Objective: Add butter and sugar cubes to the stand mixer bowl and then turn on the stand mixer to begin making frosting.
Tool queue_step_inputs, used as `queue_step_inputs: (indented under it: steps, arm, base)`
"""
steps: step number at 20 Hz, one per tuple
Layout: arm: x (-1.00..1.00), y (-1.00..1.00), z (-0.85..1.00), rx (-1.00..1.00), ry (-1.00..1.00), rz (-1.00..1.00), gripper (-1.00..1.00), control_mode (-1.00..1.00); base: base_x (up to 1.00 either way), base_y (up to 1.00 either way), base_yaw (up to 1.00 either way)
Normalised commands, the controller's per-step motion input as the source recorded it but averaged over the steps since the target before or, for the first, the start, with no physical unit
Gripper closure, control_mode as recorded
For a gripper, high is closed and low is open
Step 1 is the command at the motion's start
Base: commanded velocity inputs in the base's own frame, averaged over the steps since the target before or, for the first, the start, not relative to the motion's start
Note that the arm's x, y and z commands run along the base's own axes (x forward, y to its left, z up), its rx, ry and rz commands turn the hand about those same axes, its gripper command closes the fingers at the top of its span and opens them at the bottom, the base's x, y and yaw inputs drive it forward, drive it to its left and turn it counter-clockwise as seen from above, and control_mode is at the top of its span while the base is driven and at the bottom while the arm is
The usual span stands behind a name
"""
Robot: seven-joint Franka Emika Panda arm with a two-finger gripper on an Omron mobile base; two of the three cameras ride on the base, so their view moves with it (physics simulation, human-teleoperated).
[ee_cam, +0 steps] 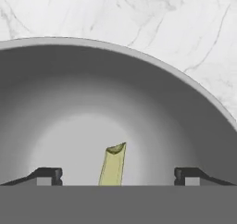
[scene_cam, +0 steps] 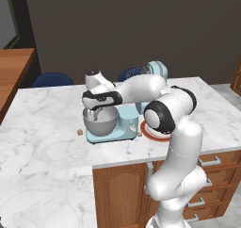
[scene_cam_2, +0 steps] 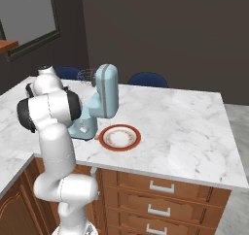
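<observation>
The grey stand mixer bowl (ee_cam: 139, 93) lies right under my hand, and its rim curves across the hand view. My gripper (ee_cam: 118, 174) is open, its fingertips (ee_cam: 48, 174) far apart. The butter (ee_cam: 113, 165), a pale yellowish block, stands tilted between them inside the bowl and touches neither. From the left base view the gripper (scene_cam: 94, 111) hangs just over the bowl (scene_cam: 101, 124), which sits on the light blue stand mixer (scene_cam: 123, 128). The mixer's head (scene_cam_2: 106, 91) is tilted up, with the whisk (scene_cam_2: 86, 76) raised. One tan sugar cube (scene_cam: 80, 132) lies on the counter left of the mixer.
A white plate with a red-orange rim (scene_cam_2: 120, 137) sits on the marble counter (scene_cam_2: 185, 122) right of the mixer. Blue chairs (scene_cam: 52, 79) stand behind the island. Wooden drawers (scene_cam_2: 160, 190) run below the counter's front edge.
</observation>
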Motion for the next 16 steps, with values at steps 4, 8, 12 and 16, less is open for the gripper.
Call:
queue_step_inputs:
  steps: [4, 8, 12, 16]
  arm:
    - [-0.58, 0.06, 0.92, 0.00, -0.16, 0.00, -1.00, -1.00]
    - [-0.67, 0.20, 0.96, 0.00, -0.11, 0.02, -1.00, -1.00]
    - [-0.67, 0.32, 0.77, -0.02, -0.03, 0.11, -1.00, -1.00]
    - [-0.79, 0.32, 0.58, -0.05, -0.01, 0.20, -1.00, -1.00]
  base:
    - [0.00, 0.00, 0.00]
    - [0.00, 0.00, 0.00]
    - [0.00, 0.00, 0.00]
    - [0.00, 0.00, 0.00]
